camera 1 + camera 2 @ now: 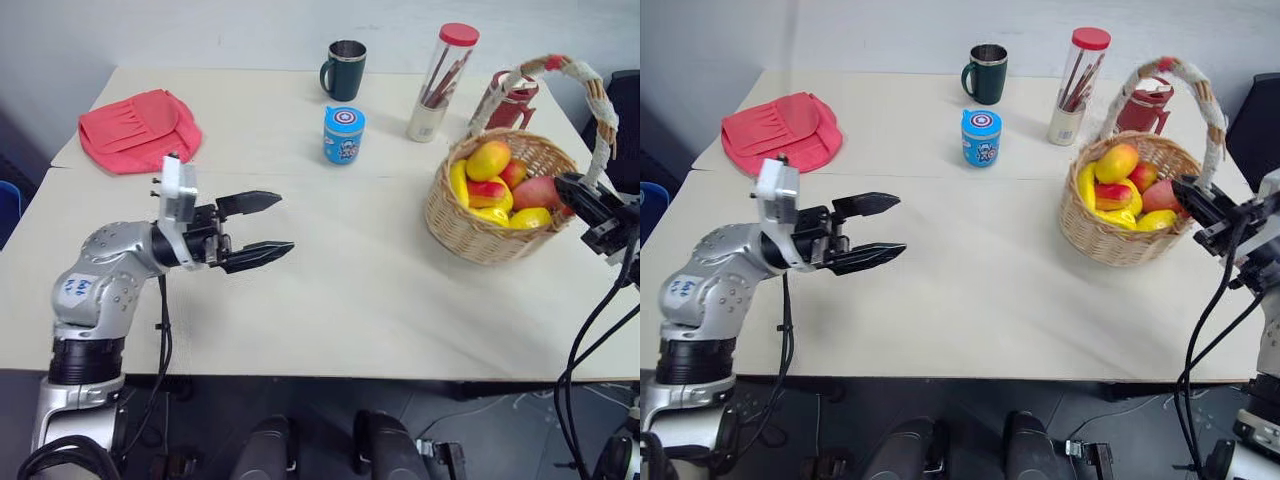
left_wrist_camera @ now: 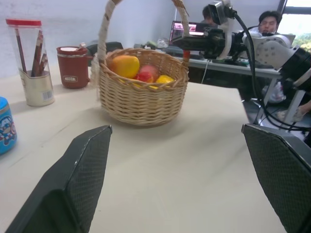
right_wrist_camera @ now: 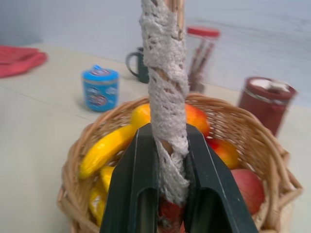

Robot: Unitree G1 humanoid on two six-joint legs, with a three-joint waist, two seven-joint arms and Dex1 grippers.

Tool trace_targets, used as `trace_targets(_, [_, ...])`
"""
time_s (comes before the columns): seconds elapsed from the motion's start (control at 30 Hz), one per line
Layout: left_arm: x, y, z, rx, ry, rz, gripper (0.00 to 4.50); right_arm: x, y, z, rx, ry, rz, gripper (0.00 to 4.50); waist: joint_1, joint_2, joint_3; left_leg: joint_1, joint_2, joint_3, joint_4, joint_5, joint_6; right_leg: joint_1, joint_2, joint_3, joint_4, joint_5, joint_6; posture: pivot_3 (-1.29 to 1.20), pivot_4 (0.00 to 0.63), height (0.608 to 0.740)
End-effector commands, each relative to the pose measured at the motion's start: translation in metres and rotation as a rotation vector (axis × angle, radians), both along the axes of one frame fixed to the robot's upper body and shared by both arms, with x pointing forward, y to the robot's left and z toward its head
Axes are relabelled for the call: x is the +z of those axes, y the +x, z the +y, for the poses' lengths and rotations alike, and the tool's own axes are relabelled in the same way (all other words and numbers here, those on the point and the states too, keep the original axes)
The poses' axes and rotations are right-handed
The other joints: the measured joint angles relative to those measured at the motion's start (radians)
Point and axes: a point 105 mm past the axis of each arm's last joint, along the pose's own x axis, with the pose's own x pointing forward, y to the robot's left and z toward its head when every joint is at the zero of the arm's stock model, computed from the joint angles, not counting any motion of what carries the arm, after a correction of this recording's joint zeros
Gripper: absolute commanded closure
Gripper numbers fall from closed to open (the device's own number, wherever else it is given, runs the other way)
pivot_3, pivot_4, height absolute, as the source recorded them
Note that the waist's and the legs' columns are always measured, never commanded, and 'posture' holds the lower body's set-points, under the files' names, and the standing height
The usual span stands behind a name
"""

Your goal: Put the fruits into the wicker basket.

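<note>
Round tan wicker basket (image 1: 497, 215) with tall cloth-wrapped arched handle (image 3: 164, 73) sits at right side of pale desk (image 1: 350, 290). Curved yellow banana (image 3: 104, 148) and oval orange-yellow mango with red blush (image 1: 488, 159) lie inside it among smaller fruits. Right claw (image 3: 167, 182) clamped on handle low at basket's right rim. Left claw (image 1: 262, 228) hovers over bare desk, well apart from basket, fingers spread wide, nothing held. Blue can (image 1: 343, 135) stands behind, mid-desk.
</note>
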Motion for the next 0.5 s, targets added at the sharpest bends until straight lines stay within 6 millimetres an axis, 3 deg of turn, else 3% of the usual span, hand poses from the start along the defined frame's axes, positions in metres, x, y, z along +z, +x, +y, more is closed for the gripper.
trace_targets(0.03, [0.003, 0.001, -0.003, -0.015, 0.027, -0.067, 0.00, 0.004, -0.004, -0.015, -0.062, -0.043, -0.058, 4.30, -0.001, 0.000, 0.000, 0.000, 0.000, 0.000, 0.000, 0.000, 0.000, 0.000, 0.000, 0.000, 0.000, 0.000, 0.000, 0.00, 0.150, 0.740])
trace_targets(0.07, [0.000, 0.001, -0.002, -0.022, 0.047, -0.066, 0.00, -0.001, -0.004, -0.017, -0.066, -0.039, -0.050, 4.30, -0.001, 0.000, 0.000, 0.000, 0.000, 0.000, -0.001, 0.000, 0.000, 0.000, 0.000, 0.000, 0.000, 0.000, 0.000, 0.00, 0.150, 0.740])
trace_targets(0.2, [-0.009, 0.000, 0.008, -0.019, 0.102, -0.054, 0.00, -0.012, -0.006, -0.016, -0.038, -0.017, -0.032, 2.93, 0.000, 0.000, 0.000, 0.000, 0.000, 0.000, 0.000, 0.000, 0.000, 0.000, 0.000, 0.000, 0.000, 0.000, 0.000, 0.00, 0.150, 0.740])
trace_targets(0.4, [-0.019, -0.001, 0.029, 0.075, 0.132, -0.045, 0.00, -0.006, -0.029, -0.015, -0.013, -0.077, -0.021, 0.83, 0.000, 0.001, -0.001, 0.000, 0.000, -0.001, 0.000, 0.000, 0.000, 0.000, 0.000, 0.000, -0.001, 0.000, 0.000, 0.00, 0.150, 0.740])
trace_targets(0.5, [-0.032, -0.008, 0.045, 0.147, 0.148, -0.021, 0.00, 0.000, -0.044, -0.023, -0.027, -0.127, -0.006, 0.03, 0.000, 0.002, -0.001, 0.000, 0.001, -0.001, -0.001, 0.000, 0.001, 0.000, -0.001, 0.000, -0.001, 0.000, 0.000, 0.00, 0.150, 0.740])
